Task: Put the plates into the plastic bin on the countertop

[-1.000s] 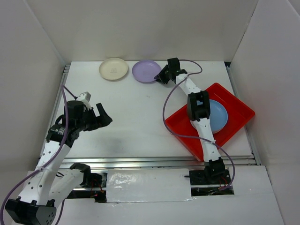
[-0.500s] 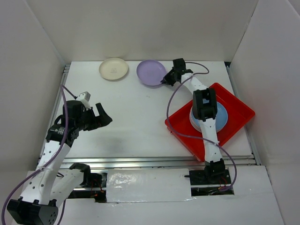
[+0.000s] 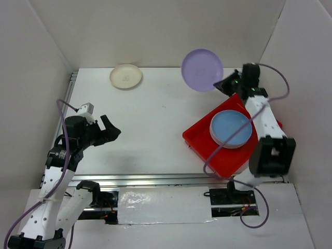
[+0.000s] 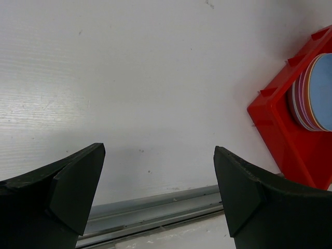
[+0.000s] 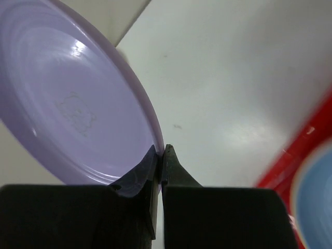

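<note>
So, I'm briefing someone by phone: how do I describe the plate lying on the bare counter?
On the white countertop, look to the far edge, left of centre: the cream plate lies flat, alone. The purple plate is pinched aloft by the right end effector and the blue plate sits in the red bin; only this one is cream.

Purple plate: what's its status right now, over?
Right end effector shut on purple plate rim, plate in the air beside red bin. Left end effector open, empty. Blue-topped stack in bin; nothing blocking.
</note>
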`<state>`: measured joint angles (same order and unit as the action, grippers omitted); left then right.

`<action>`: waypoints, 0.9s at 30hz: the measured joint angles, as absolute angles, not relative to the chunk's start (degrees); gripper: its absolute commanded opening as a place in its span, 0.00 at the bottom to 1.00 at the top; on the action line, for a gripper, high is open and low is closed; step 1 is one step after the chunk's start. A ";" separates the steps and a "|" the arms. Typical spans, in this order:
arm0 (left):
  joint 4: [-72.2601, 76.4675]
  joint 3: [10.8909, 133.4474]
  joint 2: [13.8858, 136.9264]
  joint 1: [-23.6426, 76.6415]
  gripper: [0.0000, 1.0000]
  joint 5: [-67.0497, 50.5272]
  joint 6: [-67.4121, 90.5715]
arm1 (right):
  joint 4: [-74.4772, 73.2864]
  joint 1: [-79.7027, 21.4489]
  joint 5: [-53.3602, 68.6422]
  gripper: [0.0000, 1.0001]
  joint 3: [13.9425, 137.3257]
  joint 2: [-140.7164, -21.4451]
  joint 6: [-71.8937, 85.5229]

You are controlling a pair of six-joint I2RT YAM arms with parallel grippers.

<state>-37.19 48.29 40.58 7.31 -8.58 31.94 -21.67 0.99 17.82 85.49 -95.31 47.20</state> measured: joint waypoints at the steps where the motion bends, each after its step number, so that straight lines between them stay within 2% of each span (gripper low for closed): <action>1: -37.19 48.23 40.27 7.35 0.99 -8.21 31.94 | -20.60 2.90 17.65 0.00 78.94 -89.58 47.11; 5: -37.39 48.23 40.03 8.29 0.99 -6.55 32.05 | -21.06 10.59 14.76 0.00 58.89 -71.96 47.24; 9: -37.50 48.21 40.23 9.32 0.99 -5.39 33.01 | -24.93 16.73 13.15 0.00 47.07 -60.05 46.17; 15: -37.47 48.21 40.23 11.14 0.99 -4.21 33.43 | -28.27 31.42 14.61 0.00 41.58 -50.24 43.35; 20: -37.71 48.21 40.23 13.69 0.99 -2.79 33.69 | -29.34 34.20 17.85 0.02 41.19 -50.02 40.95; 23: -38.06 48.21 40.23 14.79 0.99 -1.87 34.39 | -29.91 34.20 19.27 0.09 40.38 -50.00 40.34; 25: -38.28 48.21 40.23 15.11 0.99 -1.56 34.70 | -30.59 34.17 19.75 0.23 40.05 -49.80 40.18; 26: -38.37 48.21 40.25 15.20 0.99 -1.48 34.76 | -31.07 34.17 19.94 0.36 40.05 -49.60 40.12; 27: -38.50 48.21 40.25 15.22 0.99 -1.34 34.79 | -31.31 34.20 20.01 0.75 40.05 -49.15 40.27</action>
<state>-38.50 48.21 40.25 15.22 -1.34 34.79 -31.31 34.20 20.01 40.05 -49.15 40.27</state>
